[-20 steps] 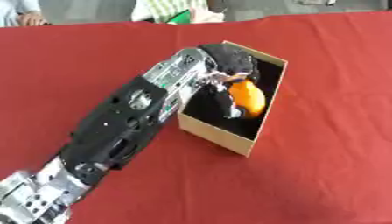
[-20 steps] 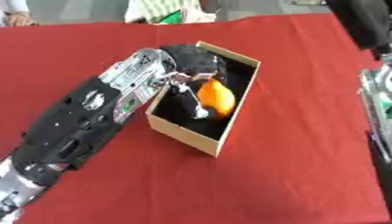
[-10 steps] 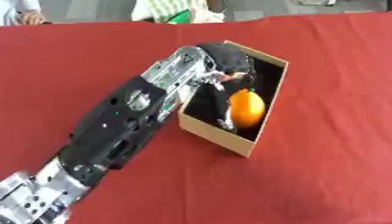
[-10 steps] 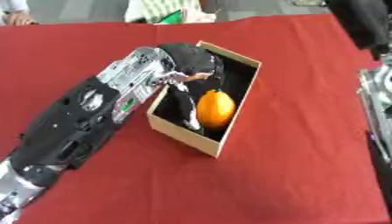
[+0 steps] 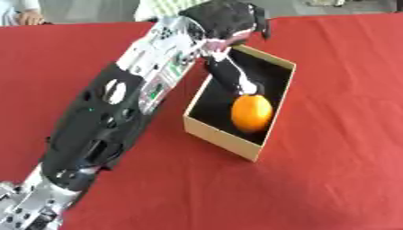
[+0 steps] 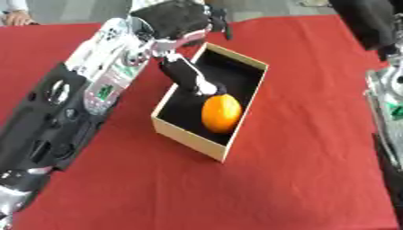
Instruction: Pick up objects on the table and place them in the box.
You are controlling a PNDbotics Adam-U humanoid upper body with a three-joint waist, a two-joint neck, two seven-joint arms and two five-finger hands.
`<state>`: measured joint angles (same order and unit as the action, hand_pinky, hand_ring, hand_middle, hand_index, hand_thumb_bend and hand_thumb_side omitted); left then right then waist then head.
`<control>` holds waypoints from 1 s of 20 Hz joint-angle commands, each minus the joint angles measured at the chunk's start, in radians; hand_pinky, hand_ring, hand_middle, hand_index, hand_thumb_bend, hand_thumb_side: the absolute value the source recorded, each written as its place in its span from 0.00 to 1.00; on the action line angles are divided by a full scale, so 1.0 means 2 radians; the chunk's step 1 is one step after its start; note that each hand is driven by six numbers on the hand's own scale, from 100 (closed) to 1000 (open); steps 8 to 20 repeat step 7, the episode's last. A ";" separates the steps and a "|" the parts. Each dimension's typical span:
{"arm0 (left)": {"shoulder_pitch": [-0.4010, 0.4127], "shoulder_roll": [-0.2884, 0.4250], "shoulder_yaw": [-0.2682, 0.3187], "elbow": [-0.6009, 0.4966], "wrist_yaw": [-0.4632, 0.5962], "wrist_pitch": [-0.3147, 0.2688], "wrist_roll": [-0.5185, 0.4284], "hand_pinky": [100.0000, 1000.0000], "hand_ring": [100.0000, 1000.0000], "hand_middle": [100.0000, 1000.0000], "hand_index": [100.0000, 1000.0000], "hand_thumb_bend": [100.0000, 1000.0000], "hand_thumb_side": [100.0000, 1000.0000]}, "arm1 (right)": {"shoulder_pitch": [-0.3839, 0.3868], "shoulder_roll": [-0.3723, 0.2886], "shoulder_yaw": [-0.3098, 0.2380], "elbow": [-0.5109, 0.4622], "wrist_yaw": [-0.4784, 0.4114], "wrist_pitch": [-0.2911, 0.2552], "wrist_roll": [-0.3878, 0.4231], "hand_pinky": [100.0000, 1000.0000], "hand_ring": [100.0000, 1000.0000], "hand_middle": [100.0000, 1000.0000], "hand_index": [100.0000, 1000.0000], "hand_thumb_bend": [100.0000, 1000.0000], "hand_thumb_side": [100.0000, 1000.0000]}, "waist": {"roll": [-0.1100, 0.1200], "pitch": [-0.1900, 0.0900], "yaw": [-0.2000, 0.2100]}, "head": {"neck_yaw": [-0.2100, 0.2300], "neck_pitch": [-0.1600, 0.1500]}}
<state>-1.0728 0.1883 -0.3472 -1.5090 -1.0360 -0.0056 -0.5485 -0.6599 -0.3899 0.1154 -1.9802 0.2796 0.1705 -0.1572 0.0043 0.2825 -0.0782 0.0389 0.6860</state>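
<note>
Red cloth point(image 5: 330, 179) covers the table from edge to edge; the left hand point(image 5: 224, 20) hangs over the far-left corner of the box point(image 5: 224, 143), fingers relaxed and holding nothing, one finger point(image 5: 232, 78) reaching down inside and ending just above the orange point(image 5: 252, 112); the orange lies in the box, toward its near end; the right hand shows only in part, at the top right of the right eye view, with its wrist below
</note>
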 commanded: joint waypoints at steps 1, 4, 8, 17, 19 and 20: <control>0.000 0.024 0.046 -0.050 0.027 0.025 0.027 0.38 0.73 0.77 0.85 0.43 0.51 | -0.008 -0.007 -0.007 -0.010 0.003 -0.002 -0.002 0.92 0.78 0.72 0.91 0.00 0.71 | -0.001 -0.012 0.002 | -0.006 -0.001; 0.017 0.042 0.085 -0.088 0.051 0.049 0.051 0.39 0.74 0.78 0.87 0.27 0.51 | -0.010 -0.008 -0.007 -0.010 0.005 -0.003 -0.002 0.92 0.78 0.72 0.91 0.00 0.71 | -0.002 -0.012 0.004 | -0.009 -0.001; 0.035 0.055 0.117 -0.122 0.074 0.072 0.074 0.40 0.74 0.78 0.89 0.19 0.57 | -0.012 -0.009 -0.008 -0.010 0.007 -0.004 -0.002 0.92 0.78 0.72 0.91 0.00 0.71 | -0.003 -0.011 0.005 | -0.010 0.001; 0.035 0.055 0.117 -0.122 0.074 0.072 0.074 0.40 0.74 0.78 0.89 0.19 0.57 | -0.012 -0.009 -0.008 -0.010 0.007 -0.004 -0.002 0.92 0.78 0.72 0.91 0.00 0.71 | -0.003 -0.011 0.005 | -0.010 0.001; 0.035 0.055 0.117 -0.122 0.074 0.072 0.074 0.40 0.74 0.78 0.89 0.19 0.57 | -0.012 -0.009 -0.008 -0.010 0.007 -0.004 -0.002 0.92 0.78 0.72 0.91 0.00 0.71 | -0.003 -0.011 0.005 | -0.010 0.001; 0.035 0.055 0.117 -0.122 0.074 0.072 0.074 0.40 0.74 0.78 0.89 0.19 0.57 | -0.012 -0.009 -0.008 -0.010 0.007 -0.004 -0.002 0.92 0.78 0.72 0.91 0.00 0.71 | -0.003 -0.011 0.005 | -0.010 0.001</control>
